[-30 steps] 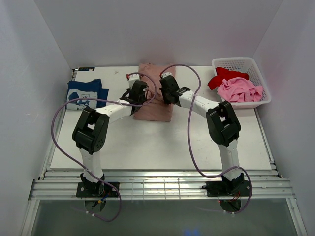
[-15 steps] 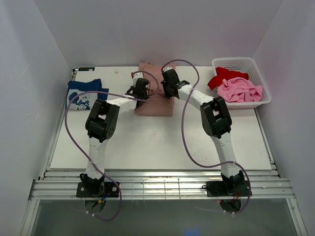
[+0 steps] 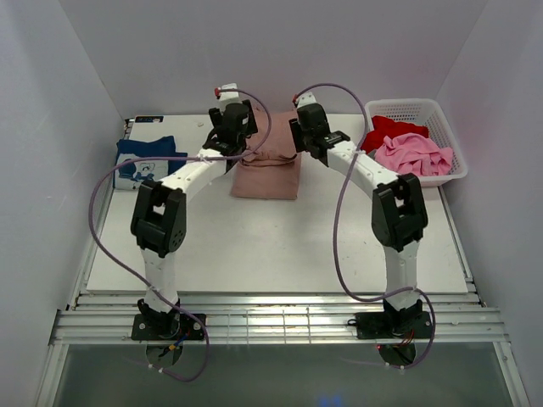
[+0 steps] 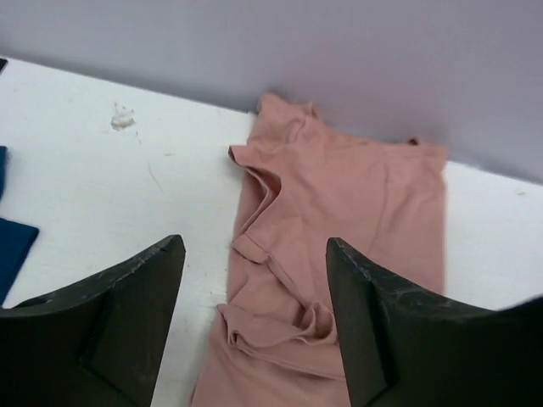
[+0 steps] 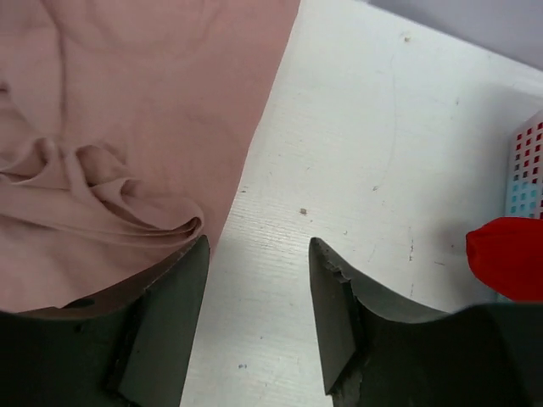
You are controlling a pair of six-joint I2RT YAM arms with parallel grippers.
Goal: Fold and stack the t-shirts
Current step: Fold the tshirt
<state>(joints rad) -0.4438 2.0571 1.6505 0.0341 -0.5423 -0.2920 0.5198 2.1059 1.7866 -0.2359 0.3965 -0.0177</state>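
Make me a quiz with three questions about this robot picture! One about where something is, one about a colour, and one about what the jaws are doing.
1. Where is the basket?
A. at the far left
B. at the far right of the table
C. between the arm bases

2. What colour is the middle shirt?
A. green
B. yellow
C. pink-tan

3. How are the jaws of the left gripper?
A. open, holding nothing
B. shut on a sleeve
C. shut on a cable

Answers:
1 B: the top view shows it beside the right wall.
2 C: the cloth is a dusty pink-tan in all three views.
3 A: the left wrist view shows a wide gap between the jaws, with the middle shirt lying below them.
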